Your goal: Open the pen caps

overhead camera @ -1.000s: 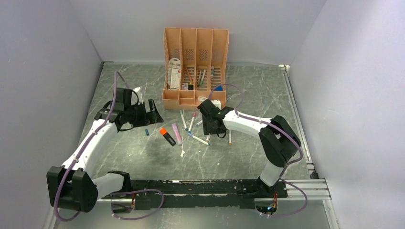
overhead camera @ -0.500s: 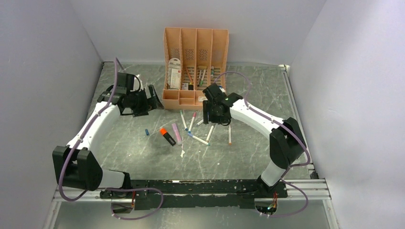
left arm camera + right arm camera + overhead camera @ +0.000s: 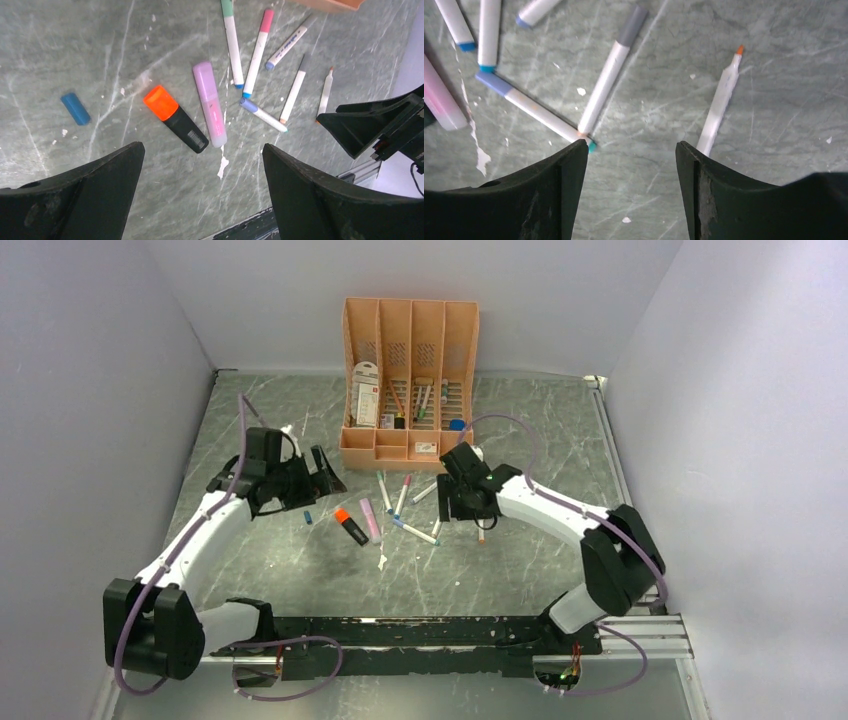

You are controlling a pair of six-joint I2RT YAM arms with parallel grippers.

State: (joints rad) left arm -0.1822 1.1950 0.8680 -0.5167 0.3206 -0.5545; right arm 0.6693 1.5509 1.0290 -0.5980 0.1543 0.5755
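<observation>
Several pens lie mid-table: a black highlighter [image 3: 187, 132] with an orange cap [image 3: 160, 102], a pink highlighter [image 3: 210, 107], slim white markers with green [image 3: 227, 7], pink [image 3: 268, 20], blue [image 3: 494, 82] and grey [image 3: 632, 25] caps, and an uncapped orange-tipped marker [image 3: 720, 102]. A loose blue cap [image 3: 76, 108] lies to the left, apart. My left gripper [image 3: 200, 147] is open and empty above the highlighters, also in the top view [image 3: 322, 478]. My right gripper [image 3: 631, 145] is open and empty, between the grey-capped and orange-tipped markers, also in the top view [image 3: 460, 510].
A peach desk organizer [image 3: 410, 380] with its own pens stands behind the pile. A small blue object [image 3: 456, 424] sits at its right corner. A white scrap [image 3: 382, 561] lies in front of the pens. Grey walls close in on both sides and the back.
My left gripper swung back toward the organizer, then came forward again over the highlighters. My right gripper rose toward the organizer, then moved right and nearer, over the orange-tipped marker.
</observation>
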